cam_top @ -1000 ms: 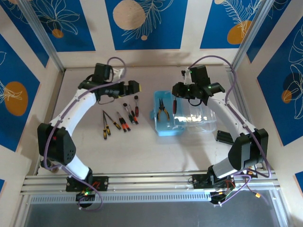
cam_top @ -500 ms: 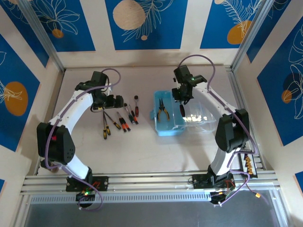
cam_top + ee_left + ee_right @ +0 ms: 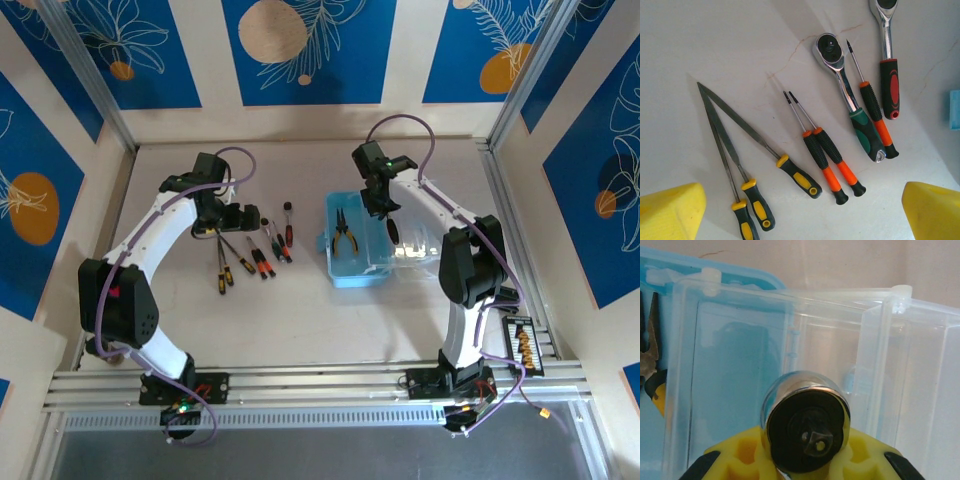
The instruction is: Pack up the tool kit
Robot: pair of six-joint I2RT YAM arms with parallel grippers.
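Step in hand: loading tools into the case point(image 3: 352, 268), which sits open on the desk point(image 3: 715, 40) between the two arms, its clear lid point(image 3: 425, 255) folded out to the right. The pliers point(image 3: 343, 230) already lie in the blue half.

Right fingers point(image 3: 740, 455) are pinched on a chrome ratchet head point(image 3: 805, 422), hanging above the clear plastic just right of the blue half. I cannot tell whether it is over the tray or the lid.

Left fingers point(image 3: 670, 212) are spread wide and hold nothing. They hover over the loose row of tools: three files point(image 3: 740, 137), a pair of orange-and-black screwdrivers point(image 3: 822, 152), a green-handled ratchet point(image 3: 850, 110), a red-handled ratchet point(image 3: 888, 75).

Next move, as I judge it, is for the right arm to bring its tool over the blue half beside the pliers and lower it before letting go. The left arm then needs to single out one handle, since the screwdriver pair lies touching and a wide bite would catch both
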